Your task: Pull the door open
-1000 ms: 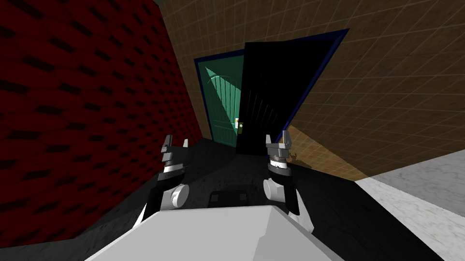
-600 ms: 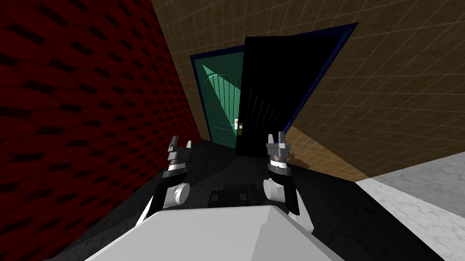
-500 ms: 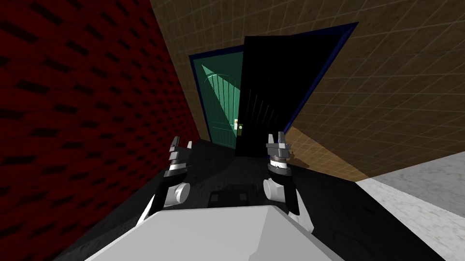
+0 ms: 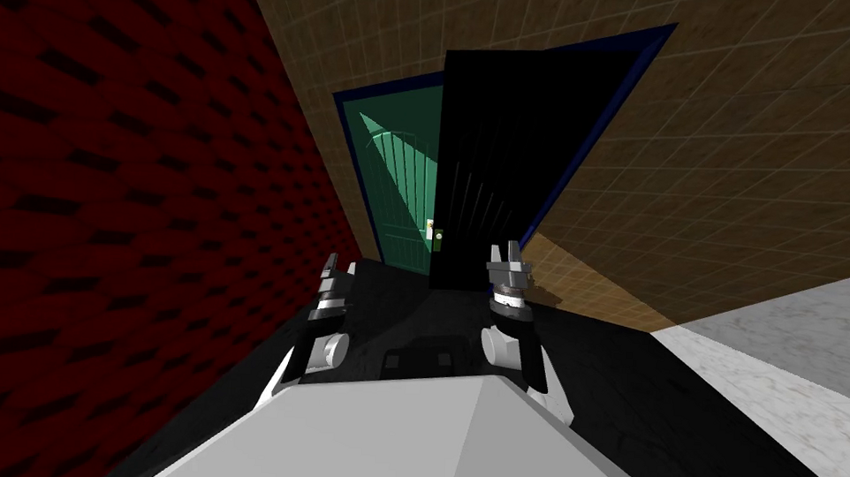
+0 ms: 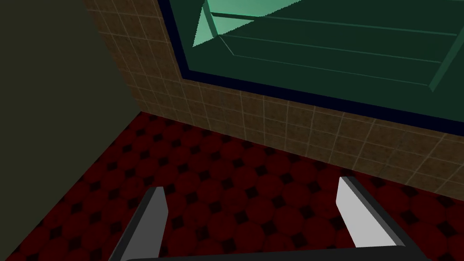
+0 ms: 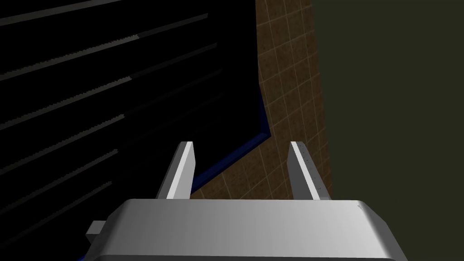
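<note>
Head view: dark floor (image 4: 412, 306) running between a red wall (image 4: 133, 195) and a brown tiled wall (image 4: 726, 171). Green slatted door (image 4: 407, 187) sitting in a dark blue frame (image 4: 343, 122) straight ahead. Black slatted leaf (image 4: 497, 163) standing out beside it, small handle (image 4: 433, 234) at their seam. Left pincer (image 4: 338, 271) and right pincer (image 4: 508, 252) hovering short of it, touching nothing.

Left wrist view: left pincer gaping wide, empty, facing the red wall beside the frame.

Right wrist view: right pincer standing open, empty, pointing at the black leaf's edge.
</note>
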Robot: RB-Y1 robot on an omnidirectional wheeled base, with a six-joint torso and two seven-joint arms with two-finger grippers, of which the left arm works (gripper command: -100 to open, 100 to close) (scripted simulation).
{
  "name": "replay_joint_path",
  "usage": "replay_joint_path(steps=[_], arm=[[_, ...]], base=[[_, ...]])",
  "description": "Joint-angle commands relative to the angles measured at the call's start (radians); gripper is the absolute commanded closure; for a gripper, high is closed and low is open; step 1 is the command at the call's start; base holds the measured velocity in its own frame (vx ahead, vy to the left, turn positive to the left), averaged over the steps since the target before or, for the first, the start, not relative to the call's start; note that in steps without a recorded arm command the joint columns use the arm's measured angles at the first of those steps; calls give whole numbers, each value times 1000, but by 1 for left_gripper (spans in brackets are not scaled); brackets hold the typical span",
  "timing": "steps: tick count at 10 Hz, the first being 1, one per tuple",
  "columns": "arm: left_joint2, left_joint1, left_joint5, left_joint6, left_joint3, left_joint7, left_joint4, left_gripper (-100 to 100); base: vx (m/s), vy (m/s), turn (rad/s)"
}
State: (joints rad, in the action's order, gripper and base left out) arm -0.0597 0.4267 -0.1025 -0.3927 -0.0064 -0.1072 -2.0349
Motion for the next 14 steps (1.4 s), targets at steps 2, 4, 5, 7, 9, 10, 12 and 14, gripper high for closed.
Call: replay_joint_path(steps=[2, 4, 5, 7, 9, 10, 12, 14], arm=[[-21, -32, 1, 13, 11, 0, 63, -100], [-32, -49, 2, 17, 15, 1, 100, -100], [-37, -58, 3, 20, 17, 1, 119, -100], [-47, -77, 4, 24, 21, 2, 157, -100], [-62, -104, 6, 32, 27, 3, 216, -100], [-66, -114, 7, 34, 29, 3, 235, -100], [-75, -133, 9, 39, 32, 4, 275, -100], [-84, -153, 10, 44, 35, 4, 314, -100]], base=[[117, 11, -66], [110, 5, -41], [109, -6, -51], [106, 8, -46], [137, 19, -87], [117, -9, -50], [99, 1, -59], [98, -10, -58]])
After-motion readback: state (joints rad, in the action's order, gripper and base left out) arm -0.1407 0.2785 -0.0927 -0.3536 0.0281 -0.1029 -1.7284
